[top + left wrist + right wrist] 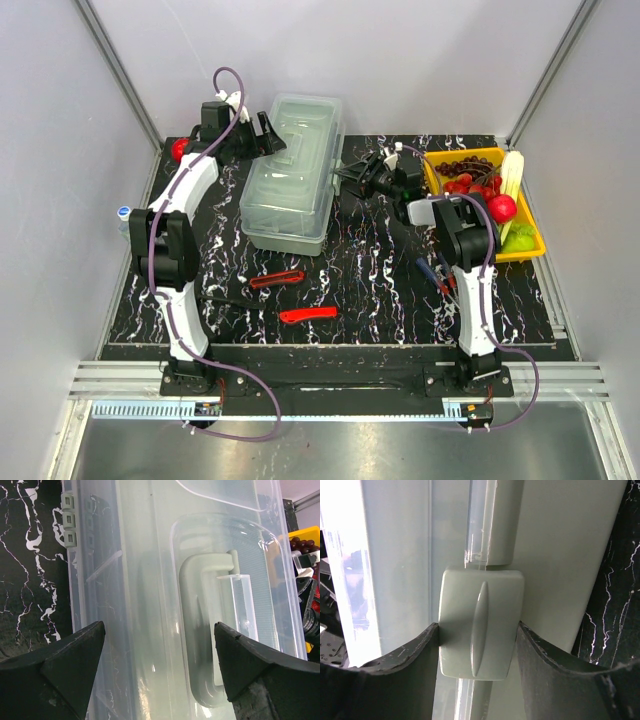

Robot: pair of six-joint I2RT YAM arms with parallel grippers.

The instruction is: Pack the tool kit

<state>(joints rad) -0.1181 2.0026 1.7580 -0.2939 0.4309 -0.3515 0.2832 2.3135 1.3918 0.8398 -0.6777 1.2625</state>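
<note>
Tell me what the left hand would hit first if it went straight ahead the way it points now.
The left hand would probably meet the toolbox lid first, near its grey-green handle, which lies in line between the open fingers. Depth is hard to judge.

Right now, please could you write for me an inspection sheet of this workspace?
Surface: black marbled table, no spill seen.
Job's things: toolbox closed; two red tools and a blue-handled tool lie outside it.
Clutter: yellow tray of fruit, red ball.
Hands: left hand open above lid handle; right hand closed on latch.
Cables: purple cables loop along both arms.
Surroundings: grey walls; nothing else seen.
</note>
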